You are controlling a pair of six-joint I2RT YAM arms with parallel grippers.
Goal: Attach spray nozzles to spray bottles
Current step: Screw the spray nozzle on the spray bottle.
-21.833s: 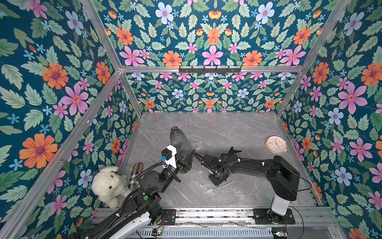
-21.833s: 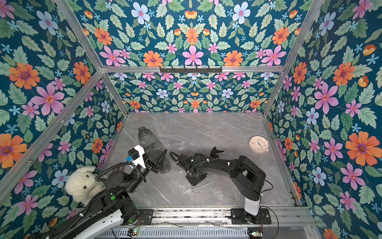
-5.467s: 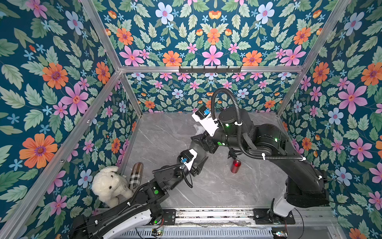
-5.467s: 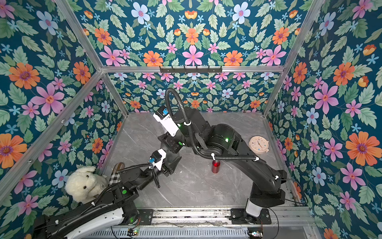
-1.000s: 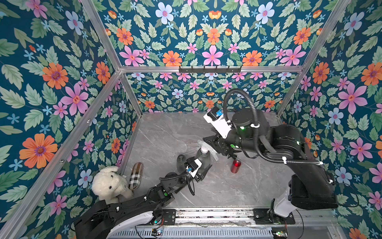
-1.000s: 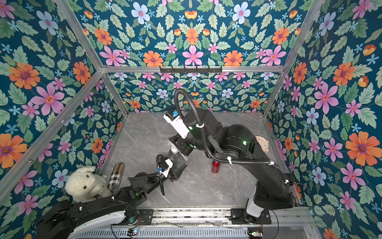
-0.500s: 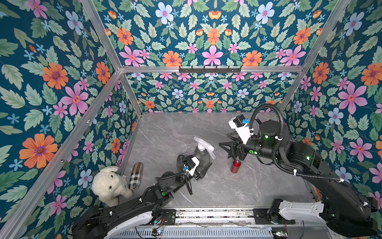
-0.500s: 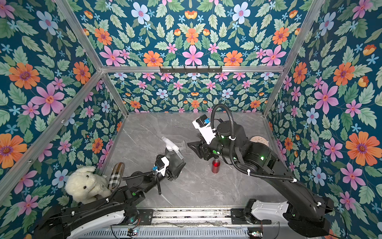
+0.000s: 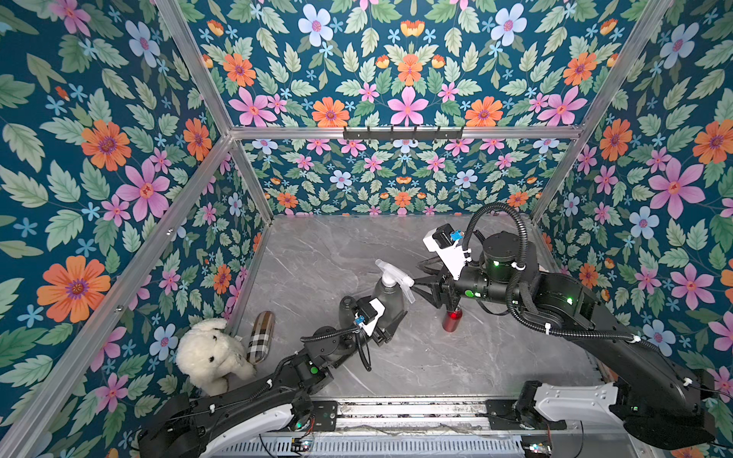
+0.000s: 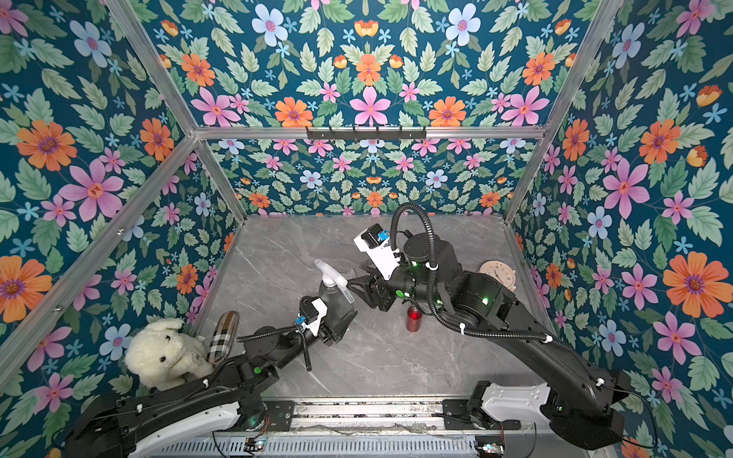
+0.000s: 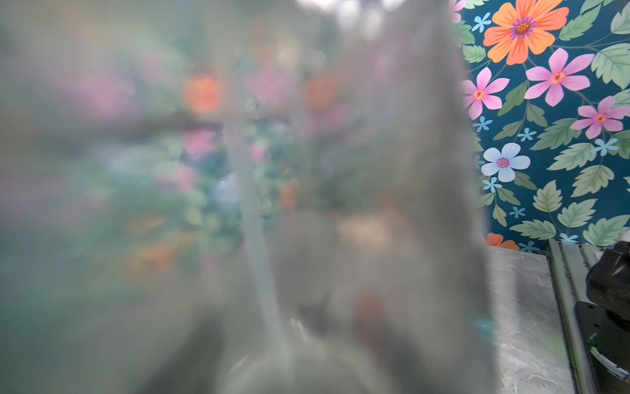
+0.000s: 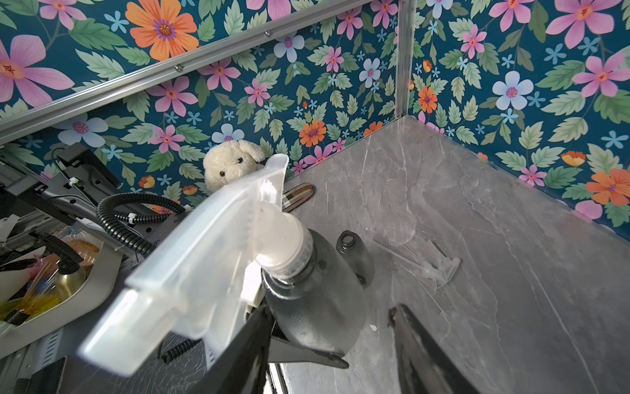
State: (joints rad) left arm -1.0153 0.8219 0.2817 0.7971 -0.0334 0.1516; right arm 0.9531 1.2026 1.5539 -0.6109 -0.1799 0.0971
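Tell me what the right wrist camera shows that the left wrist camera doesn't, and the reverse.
Only the right wrist view: a clear nozzle on the grey bottle, an open second bottle near it, a loose nozzle lying on the table, a plush toy and plaid case. Only the left wrist view: a dip tube blurred inside the bottle, and a dark robot part by the rail. Both: that grey bottle, the table and floral walls.
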